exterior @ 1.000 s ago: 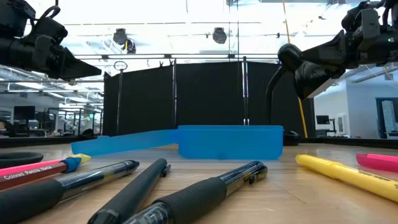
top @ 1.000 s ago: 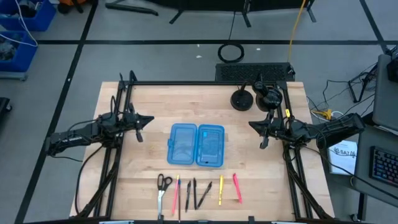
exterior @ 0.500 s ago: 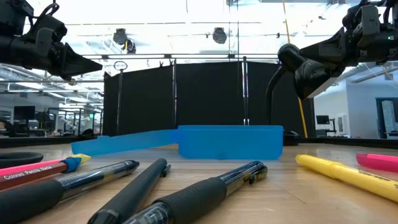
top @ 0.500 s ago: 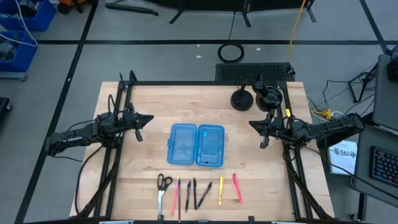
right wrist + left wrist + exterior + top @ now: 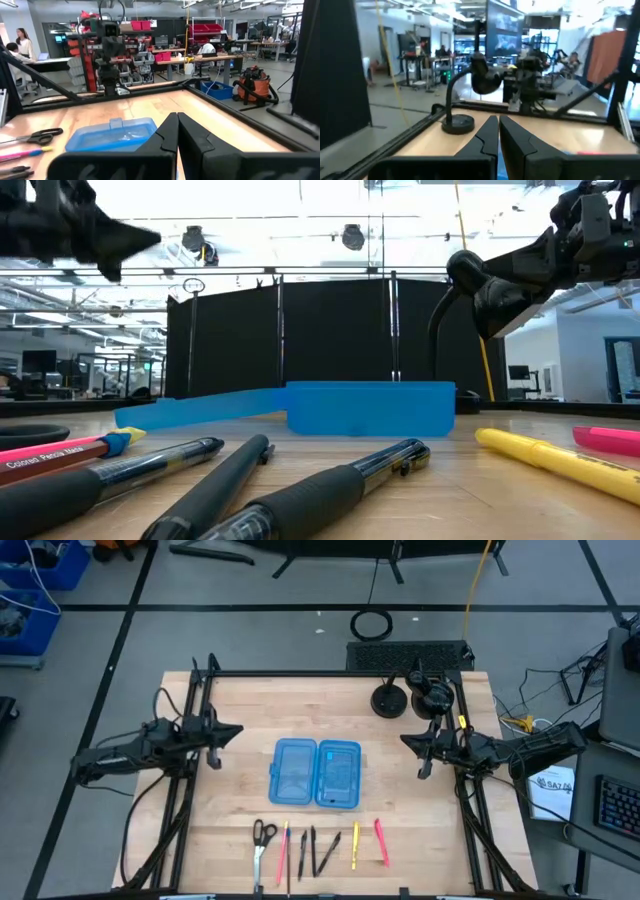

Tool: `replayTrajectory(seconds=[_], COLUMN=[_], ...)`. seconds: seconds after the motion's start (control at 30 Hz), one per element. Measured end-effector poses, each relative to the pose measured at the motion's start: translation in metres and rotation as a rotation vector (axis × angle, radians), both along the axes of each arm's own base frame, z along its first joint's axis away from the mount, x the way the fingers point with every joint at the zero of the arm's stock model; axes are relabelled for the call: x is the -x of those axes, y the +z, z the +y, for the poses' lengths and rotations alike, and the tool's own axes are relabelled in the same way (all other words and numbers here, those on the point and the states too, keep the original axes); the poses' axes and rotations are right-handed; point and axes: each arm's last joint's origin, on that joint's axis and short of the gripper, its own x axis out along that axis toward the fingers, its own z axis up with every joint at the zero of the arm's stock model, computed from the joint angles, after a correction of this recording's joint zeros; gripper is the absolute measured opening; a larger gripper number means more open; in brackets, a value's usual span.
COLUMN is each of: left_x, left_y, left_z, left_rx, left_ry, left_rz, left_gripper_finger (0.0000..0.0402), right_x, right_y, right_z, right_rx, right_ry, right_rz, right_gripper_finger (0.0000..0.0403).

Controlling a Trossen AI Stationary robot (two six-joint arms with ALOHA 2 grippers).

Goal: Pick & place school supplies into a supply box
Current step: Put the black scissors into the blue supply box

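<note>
The blue supply box (image 5: 315,773) lies open in the middle of the table, both halves flat on the wood. The school supplies lie in a row near the front edge: scissors (image 5: 262,837), a pink pencil (image 5: 282,850), black pens (image 5: 315,850), a yellow pen (image 5: 355,845) and a pink marker (image 5: 381,841). My left gripper (image 5: 236,730) hangs shut and empty, high above the table to the left of the box. My right gripper (image 5: 408,740) hangs shut and empty to the right of the box, fingers together (image 5: 177,120).
A black gooseneck lamp with a round base stands at the far right. Black frame rails (image 5: 200,690) run along the table's sides. Bare wood lies between each gripper and the box.
My left gripper has risen and tipped its fingers upward, drawing back a little toward the table's left edge; it stays shut. The box and the supplies have kept their places.
</note>
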Motion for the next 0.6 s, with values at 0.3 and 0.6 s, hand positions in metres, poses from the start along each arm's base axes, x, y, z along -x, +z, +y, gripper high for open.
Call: replayTrajectory(seconds=[0.3,0.6], left_x=[-0.043,-0.112], left_y=[0.075,0.125], left_z=[-0.021,-0.070], left_rx=[0.186,0.529], left_ry=[0.098,0.467], left_rz=[0.346,0.866], left_gripper_finger=[0.0019,0.0015], right_x=[0.000,0.000], right_y=[0.001,0.000], right_z=[0.000,0.000], right_rx=[0.026,0.027], right_ry=[-0.002,-0.002], right_rz=[0.002,0.003], right_gripper_finger=[0.0000,0.0000])
